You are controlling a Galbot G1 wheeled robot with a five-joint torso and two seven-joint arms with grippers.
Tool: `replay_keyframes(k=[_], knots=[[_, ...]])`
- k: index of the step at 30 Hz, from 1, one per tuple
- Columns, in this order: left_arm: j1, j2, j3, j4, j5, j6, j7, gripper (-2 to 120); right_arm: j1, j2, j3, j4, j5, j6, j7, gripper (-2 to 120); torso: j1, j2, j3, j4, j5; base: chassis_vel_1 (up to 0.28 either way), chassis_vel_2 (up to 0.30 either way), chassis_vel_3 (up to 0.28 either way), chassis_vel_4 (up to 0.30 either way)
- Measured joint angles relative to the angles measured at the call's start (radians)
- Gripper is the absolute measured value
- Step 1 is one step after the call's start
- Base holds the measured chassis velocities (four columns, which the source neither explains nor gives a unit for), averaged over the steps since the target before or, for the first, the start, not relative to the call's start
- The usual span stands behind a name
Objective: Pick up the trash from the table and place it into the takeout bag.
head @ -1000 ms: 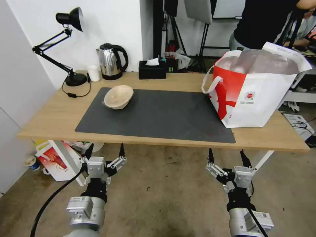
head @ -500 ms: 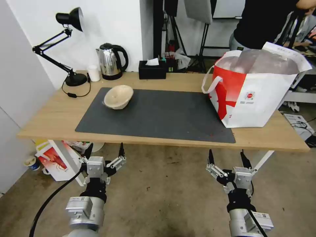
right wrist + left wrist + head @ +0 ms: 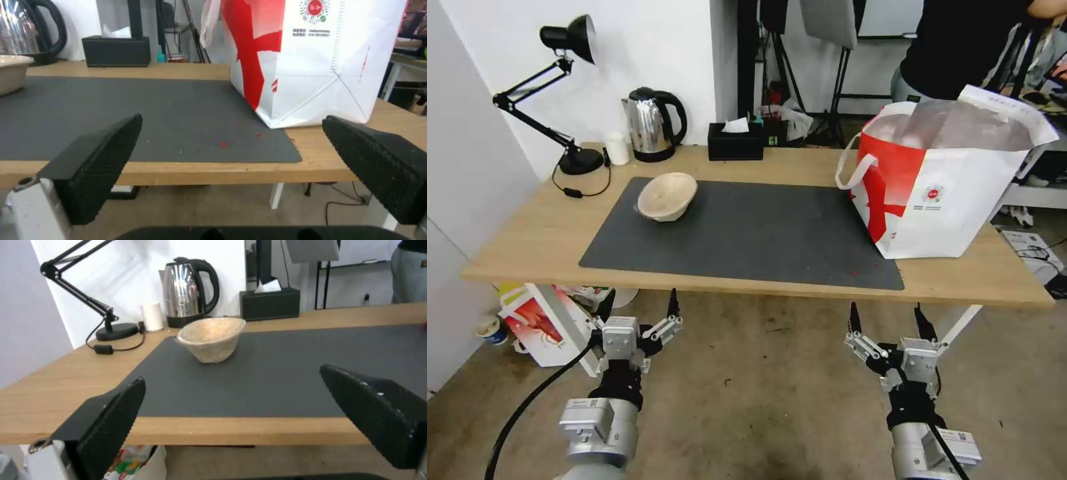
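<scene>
The table (image 3: 534, 233) carries a grey mat (image 3: 747, 233); the bag (image 3: 954, 180) stands at its right end, the beige bowl (image 3: 667, 195) tilted at the mat's left. In front of the table edge, left gripper (image 3: 640, 303) and right gripper (image 3: 886, 313) hang spread apart, empty.

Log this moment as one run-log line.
left gripper: open, in front of table edge | right gripper: open, in front of table edge | beige bowl: on mat | takeout bag: upright, on table
</scene>
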Motion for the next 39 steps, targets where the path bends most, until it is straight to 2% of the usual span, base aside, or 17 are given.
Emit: replay_keyframes(k=[2,5,6,9,10,16,17,23,27,29,31,33,35,36,38,39], knots=[[-0.005,0.008,-0.007,-0.006,-0.024,0.005,-0.005,99,0.0,0.0,0.0,0.0,0.0,0.0,0.0,100,0.0,0.0,0.0,0.0,0.0,0.0,0.0,0.0,0.0],[-0.043,0.04,-0.049,-0.04,-0.148,0.057,-0.025,99,0.0,0.0,0.0,0.001,0.0,0.0,0.0,100,0.0,0.0,0.0,0.0,-0.0001,0.0,0.0,0.0,0.0],[-0.043,0.04,-0.049,-0.04,-0.148,0.057,-0.025,99,0.0,0.0,0.0,0.001,0.0,0.0,0.0,100,0.0,0.0,0.0,0.0,-0.0001,0.0,0.0,0.0,0.0],[-0.085,0.087,-0.097,-0.051,-0.304,0.128,-0.054,99,0.0,0.0,0.0,0.001,0.0,0.0,0.0,100,0.0,0.0,0.0,0.0,-0.0001,0.0,0.0,0.0,0.0],[-0.085,0.087,-0.097,-0.051,-0.304,0.128,-0.054,99,0.0,0.0,0.0,0.001,0.0,0.0,0.0,100,0.0,0.0,0.0,0.0,-0.0001,0.0,0.0,0.0,0.0],[-0.199,0.178,-0.171,-0.053,-0.476,0.203,-0.096,99,0.0,0.0,0.0,0.001,0.0,0.0,0.0,100,0.0,0.0,0.0,-0.0001,-0.0003,0.0,0.0,0.0,0.0],[-0.199,0.178,-0.171,-0.053,-0.476,0.203,-0.096,99,0.0,0.0,0.0,0.001,0.0,0.0,0.0,100,0.0,0.0,0.0,-0.0001,-0.0003,0.0,0.0,0.0,0.0],[-0.255,0.26,-0.266,-0.053,-0.674,0.261,-0.133,99,0.0,0.0,0.0,0.001,0.0,0.0,0.0,100,0.0,0.0,0.0,0.0003,-0.0001,0.0,0.0,0.0,0.0],[-0.276,0.283,-0.28,-0.053,-0.728,0.28,-0.149,99,0.0,0.0,0.0,0.001,0.0,0.0,0.0,100,0.0,0.0,0.0,0.0001,-0.0003,0.0,0.0,0.0,0.0],[-0.308,0.314,-0.288,-0.053,-0.794,0.301,-0.17,99,0.0,0.0,0.0,0.001,0.0,0.0,0.0,100,0.0,0.0,0.0,0.0,0.0,0.0,0.0,0.0,0.0],[-0.364,0.356,-0.296,-0.018,-0.858,0.309,-0.183,99,0.0,0.0,0.0,0.001,0.0,0.0,0.0,100,0.0,0.0,0.0,0.0,-0.0002,0.0,0.0,0.0,0.0],[-0.382,0.369,-0.298,-0.006,-0.886,0.313,-0.188,99,0.0,0.0,0.0,0.001,0.0,0.0,0.0,100,0.0,0.0,0.0,0.0,-0.0003,0.0,0.0,0.0,0.0],[-0.443,0.409,-0.301,0.026,-0.995,0.328,-0.202,99,0.0,0.0,0.0,0.001,0.0,0.0,0.0,100,0.0,0.0,0.0,0.0,-0.0001,0.0,0.0,0.0,0.0],[-0.443,0.409,-0.301,0.026,-0.995,0.328,-0.202,99,0.0,0.0,0.0,0.001,0.0,0.0,0.0,100,0.0,0.0,0.0,0.0,-0.0001,0.0,0.0,0.0,0.0],[-0.522,0.453,-0.289,0.073,-1.125,0.336,-0.221,100,0.0,0.0,0.0,0.001,0.001,0.0,0.0,100,0.0,0.0,0.0,0.0001,0.0,0.0,0.0,0.0,0.0],[-0.522,0.453,-0.289,0.073,-1.125,0.336,-0.221,100,0.0,0.0,0.0,0.001,0.001,0.0,0.0,100,0.0,0.0,0.0,0.0001,0.0,0.0,0.0,0.0,0.0]])
